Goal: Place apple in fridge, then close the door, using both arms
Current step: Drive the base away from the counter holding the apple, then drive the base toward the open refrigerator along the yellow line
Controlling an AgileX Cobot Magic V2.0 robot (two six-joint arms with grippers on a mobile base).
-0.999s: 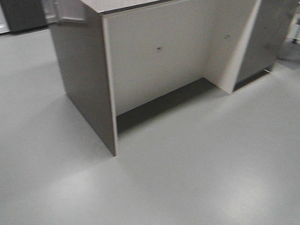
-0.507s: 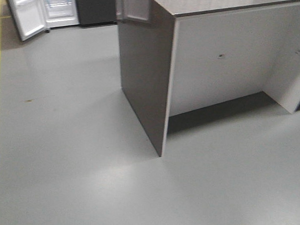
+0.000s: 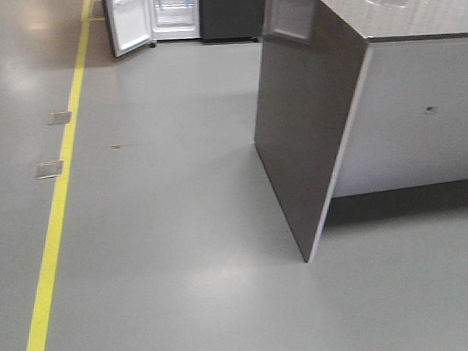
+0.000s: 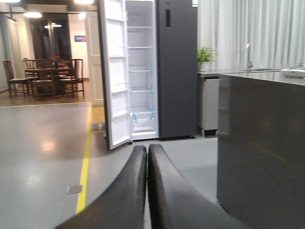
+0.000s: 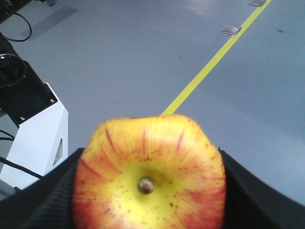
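The fridge (image 4: 176, 67) stands far ahead across the floor, dark grey outside, its white inside (image 4: 142, 71) showing shelves with blue tape. Its door (image 4: 116, 76) hangs wide open to the left, white inner side facing me. The front view shows the fridge (image 3: 225, 12) and open door (image 3: 130, 19) at the top left. My left gripper (image 4: 147, 149) is shut and empty, pointing at the fridge. My right gripper (image 5: 148, 157) is shut on the apple (image 5: 148, 176), red with a yellow patch round the stem, held above the floor.
A grey-topped counter unit (image 3: 314, 124) stands close on my right, its dark side panel (image 4: 262, 152) near the left gripper. A yellow floor line (image 3: 58, 207) runs along the left with floor plates (image 3: 49, 169). A dining table and chairs (image 4: 45, 78) stand far left.
The front view has swung left: the counter has slid to the right, and the yellow line and the open fridge have come further into view.
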